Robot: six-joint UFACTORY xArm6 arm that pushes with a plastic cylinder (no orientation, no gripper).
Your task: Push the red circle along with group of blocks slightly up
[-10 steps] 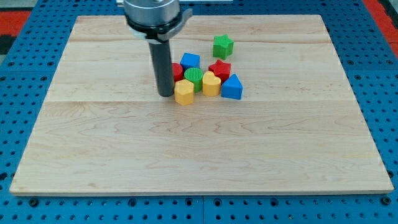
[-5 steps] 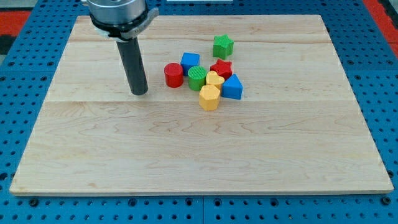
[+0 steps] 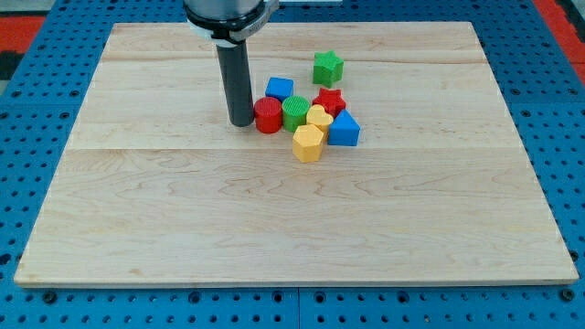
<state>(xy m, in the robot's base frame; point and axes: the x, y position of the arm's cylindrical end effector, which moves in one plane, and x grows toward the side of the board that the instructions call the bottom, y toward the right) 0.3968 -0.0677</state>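
- Camera view is showing our dark rod standing upright over the wooden surface [image 3: 137, 228], with our tip [image 3: 242, 122] resting at the view's left side of the block cluster.
- We are carrying no claw at all, only this rod, so nothing is opening, closing or clamping; our tip is sitting right against the left side of the red circle [image 3: 268, 115], touching it or very nearly so.
- The red circle is lying at the left end of the group, pressing against the green circle [image 3: 294, 111] on its right.
- The blue cube [image 3: 280, 89] is sitting just above those two, toward the view's top.
- The red star [image 3: 329, 100] is sitting right of the green circle, with the yellow heart [image 3: 318, 117] just below it.
- The yellow hexagon [image 3: 308, 143] is lying lowest in the group, touching the yellow heart.
- The blue triangle [image 3: 344, 129] is closing the group's right side.
- The green star [image 3: 328, 68] is standing a little apart, above the red star.
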